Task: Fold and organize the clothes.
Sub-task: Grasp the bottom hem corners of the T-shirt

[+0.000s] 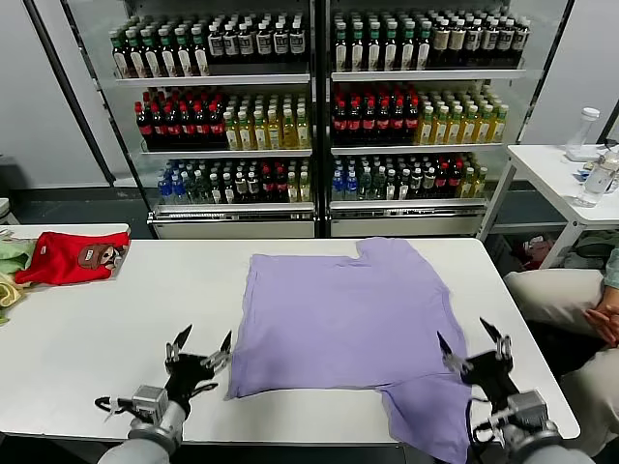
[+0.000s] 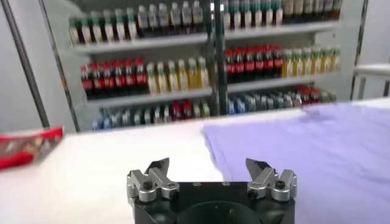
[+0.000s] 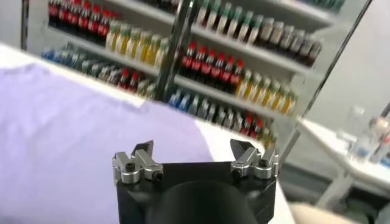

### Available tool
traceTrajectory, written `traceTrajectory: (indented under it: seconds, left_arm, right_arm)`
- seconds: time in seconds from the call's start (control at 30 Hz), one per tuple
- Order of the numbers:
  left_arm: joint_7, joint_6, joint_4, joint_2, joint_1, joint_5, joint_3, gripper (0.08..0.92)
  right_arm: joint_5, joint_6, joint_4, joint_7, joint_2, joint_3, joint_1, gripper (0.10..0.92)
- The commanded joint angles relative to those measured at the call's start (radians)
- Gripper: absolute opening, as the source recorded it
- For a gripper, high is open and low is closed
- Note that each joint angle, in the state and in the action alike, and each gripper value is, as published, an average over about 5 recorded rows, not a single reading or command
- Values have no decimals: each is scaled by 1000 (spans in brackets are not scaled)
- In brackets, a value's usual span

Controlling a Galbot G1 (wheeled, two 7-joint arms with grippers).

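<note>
- Plainly, the lavender T-shirt [image 1: 338, 319] lies spread flat, print side not showing, mid-table, one sleeve hanging over the near edge.
- It looks thin, soft and light, likely to slide and wrinkle; the near hem corners seem the best places to pinch.
- Left gripper [image 1: 198, 350] hovers just off the near-left corner, jaws spread, empty.
- Right gripper [image 1: 474, 346] hovers near the draped sleeve, jaws spread, empty.
- White table [image 1: 116, 329] is smooth; red garment [image 1: 70, 257] lies far left; bottle shelves [image 1: 319, 116] stand behind.
</note>
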Motion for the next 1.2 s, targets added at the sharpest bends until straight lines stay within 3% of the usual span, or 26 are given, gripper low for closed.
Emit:
traceTrajectory:
  seconds: [0.03,1.0,1.2]
  left_arm:
    - [-64,85,-86,25,137,-58,53,823]
    - [-114,130,-31,7,74,-42,86,823]
    - [-93,125,-35,4,79,-53,85,795]
  right_arm:
    - [57,0,0,5,-14,33,-126,823]
    - [124,-39,20,30,49,-3,-155,822]
    - [153,-49,16,43,48,-8,-161,716]
